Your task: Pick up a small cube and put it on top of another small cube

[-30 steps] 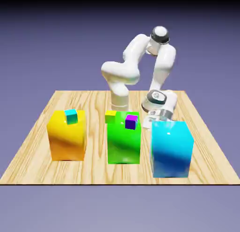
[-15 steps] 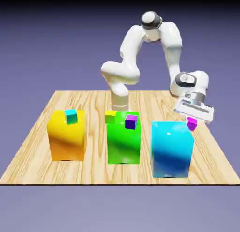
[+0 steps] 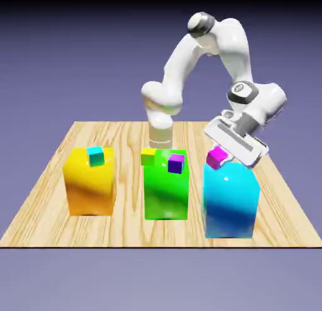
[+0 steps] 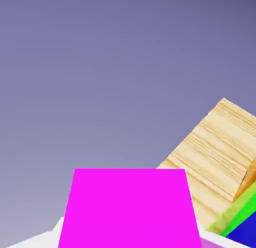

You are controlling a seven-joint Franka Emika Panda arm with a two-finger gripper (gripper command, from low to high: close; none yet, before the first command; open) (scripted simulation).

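My gripper [image 3: 219, 154] is shut on the small magenta cube [image 3: 217, 158], held in the air just above the top left corner of the big cyan block [image 3: 230, 200]. The hand is tilted toward the exterior view's left. In the hand view the magenta cube [image 4: 129, 208] fills the bottom middle and hides the fingertips. The tiny teal cube [image 3: 95, 156] rests on top of the big yellow block [image 3: 90, 181] at the exterior view's left, far from the gripper.
A big green block [image 3: 166, 187] stands in the middle with a small yellow cube [image 3: 148, 156] and a small violet cube [image 3: 176, 163] on its top. The wooden table [image 3: 50, 171] carries all three blocks; its corner [image 4: 220, 142] shows in the hand view.
The gripper has carried the magenta cube up from behind the cyan block, out to the right, then back left above the block's top corner. The hand has tilted.
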